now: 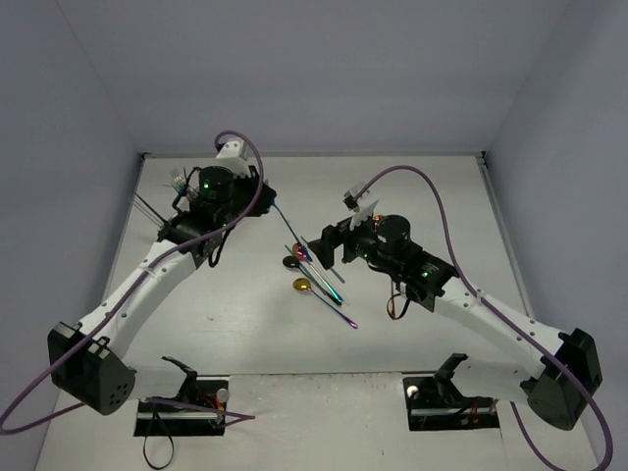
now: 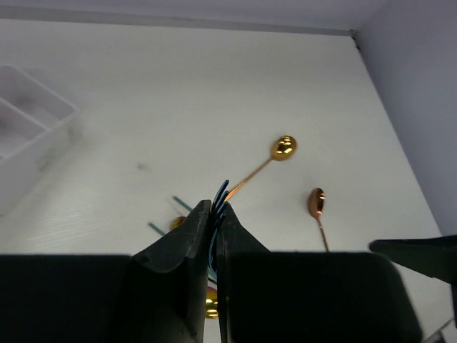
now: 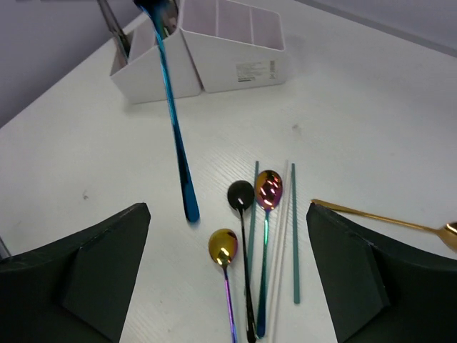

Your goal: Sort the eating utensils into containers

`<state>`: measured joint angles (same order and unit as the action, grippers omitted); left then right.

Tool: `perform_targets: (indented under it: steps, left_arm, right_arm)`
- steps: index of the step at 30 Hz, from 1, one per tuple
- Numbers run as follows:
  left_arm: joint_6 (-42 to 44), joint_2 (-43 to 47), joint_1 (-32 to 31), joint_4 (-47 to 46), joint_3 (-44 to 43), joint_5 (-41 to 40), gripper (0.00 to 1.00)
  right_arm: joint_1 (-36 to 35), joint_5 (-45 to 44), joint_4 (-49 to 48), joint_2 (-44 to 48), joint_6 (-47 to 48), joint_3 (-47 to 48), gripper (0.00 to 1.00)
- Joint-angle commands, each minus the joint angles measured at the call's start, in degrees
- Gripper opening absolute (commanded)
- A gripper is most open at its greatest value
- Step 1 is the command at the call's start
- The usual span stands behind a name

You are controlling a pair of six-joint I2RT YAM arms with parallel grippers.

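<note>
My left gripper [image 2: 216,207] is shut on the tines of a blue fork [image 2: 222,191]. The fork hangs handle down [image 3: 175,128] right of the white caddy [image 3: 214,50], its lower end well above the table. In the top view the left gripper [image 1: 267,194] sits by the caddy and the fork [image 1: 280,218] slants toward the middle. My right gripper [image 3: 228,279] is open above a row of utensils: a black spoon [image 3: 240,194], a rainbow spoon [image 3: 268,189], a gold-bowled spoon [image 3: 223,245], teal sticks [image 3: 294,229] and a white stick [image 3: 278,236]. Nothing is between its fingers [image 3: 93,271].
A gold spoon [image 2: 283,146] and a copper spoon [image 2: 317,201] lie further right on the table. The caddy [image 2: 43,89] stands at the back left with some utensils in it. Walls close in the table at the back and on both sides.
</note>
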<state>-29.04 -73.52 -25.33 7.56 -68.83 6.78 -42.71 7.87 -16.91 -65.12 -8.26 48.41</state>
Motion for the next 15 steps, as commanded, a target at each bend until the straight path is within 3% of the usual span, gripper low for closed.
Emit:
perform_targets:
  steps: [1, 8, 15]
  left_arm:
    - [7.6, 0.4, 12.5, 2.0, -7.5, -4.4, 0.00]
    - [14.5, -7.9, 23.5, 2.4, -16.0, -8.3, 0.00]
    - [17.7, -17.6, 28.1, 0.2, -20.5, -10.2, 0.00]
  right_arm:
    - [3.3, -4.6, -2.1, 3.3, 0.4, -1.5, 0.90]
    - [9.0, -2.0, -1.3, 4.7, -0.4, -4.9, 0.91]
    - [9.1, -2.0, -0.6, 4.7, 0.6, -6.1, 0.91]
